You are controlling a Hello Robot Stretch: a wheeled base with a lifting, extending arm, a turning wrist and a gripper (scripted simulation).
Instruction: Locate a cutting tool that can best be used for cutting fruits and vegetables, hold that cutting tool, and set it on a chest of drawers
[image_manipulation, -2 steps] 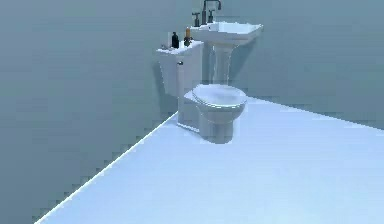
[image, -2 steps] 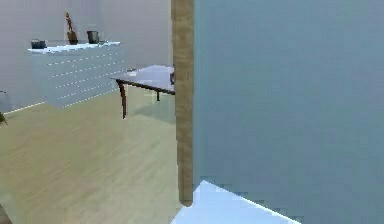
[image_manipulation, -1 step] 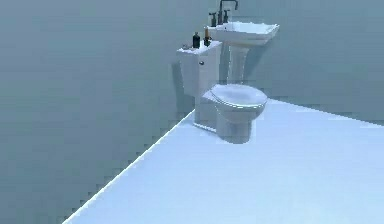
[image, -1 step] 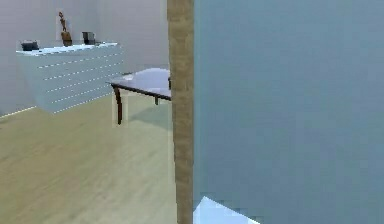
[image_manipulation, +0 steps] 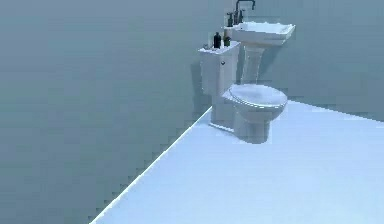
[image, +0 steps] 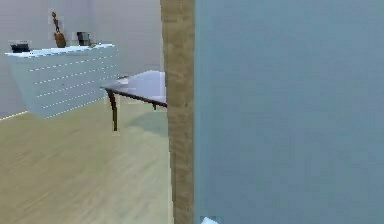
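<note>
A white chest of drawers (image: 65,75) stands against the far wall at the forward view's left, through a doorway. On its top are a brown vase-like thing (image: 59,36), a dark small thing (image: 20,46) at its left end and another dark thing (image: 85,39) toward its right end. A dark-legged table (image: 140,88) with a pale grey top stands right of the chest, with a small flat thing (image: 124,78) on its near left part; I cannot tell what it is.
A brown door jamb (image: 178,110) and a grey-blue wall (image: 290,110) close off the forward view's right half. Wooden floor (image: 80,170) lies open toward the chest. The arm side view has a white toilet (image_manipulation: 245,95), a pedestal sink (image_manipulation: 257,40) and pale floor (image_manipulation: 270,180).
</note>
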